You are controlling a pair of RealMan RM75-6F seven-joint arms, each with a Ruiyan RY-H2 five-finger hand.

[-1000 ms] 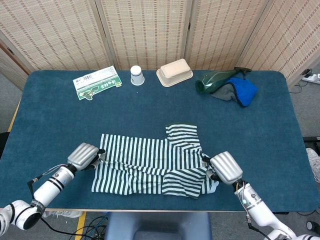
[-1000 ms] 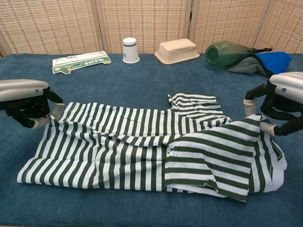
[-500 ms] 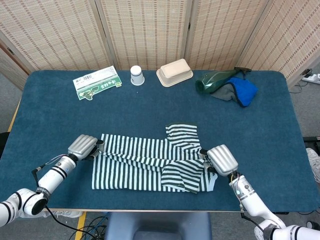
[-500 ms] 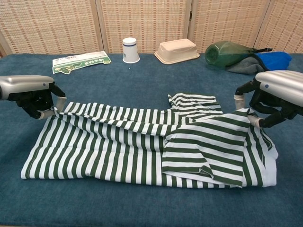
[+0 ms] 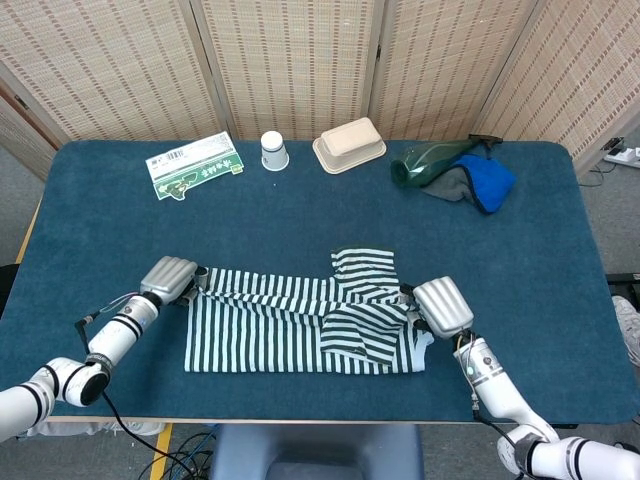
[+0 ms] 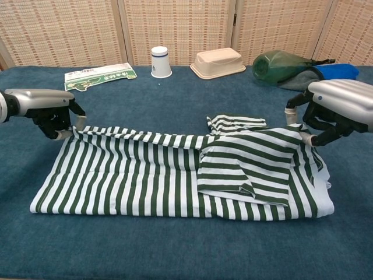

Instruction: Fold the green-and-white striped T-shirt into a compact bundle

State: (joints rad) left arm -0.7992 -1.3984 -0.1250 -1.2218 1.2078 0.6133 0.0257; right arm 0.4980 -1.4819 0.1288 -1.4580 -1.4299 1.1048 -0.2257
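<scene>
Both hands have the green-and-white striped T-shirt (image 6: 175, 178) by its far edge, one at each end. The left hand (image 6: 49, 114) pinches the corner at the shirt's left end, and the right hand (image 6: 335, 111) pinches the cloth at its right end, where a sleeve lies doubled over the body. The shirt lies flat across the near half of the blue table (image 5: 300, 215), stretched sideways between the two hands.

By my reading, this is the lengthwise fold: the near edge has been carried over to the far side, so the shirt is now a long band. Next, I'd guess, both hands need to set that edge down evenly and let go, then take the band's ends to fold it crosswise.

Beyond the shirt, along the table's far edge, sit a green-printed packet (image 5: 195, 165), a white paper cup (image 5: 273, 151), a beige lidded tray (image 5: 349, 144) and, off to the right, a green bottle (image 5: 430, 161) lying on blue and grey cloths (image 5: 480, 183). Woven reed screens (image 5: 290, 60) close off the room behind.
</scene>
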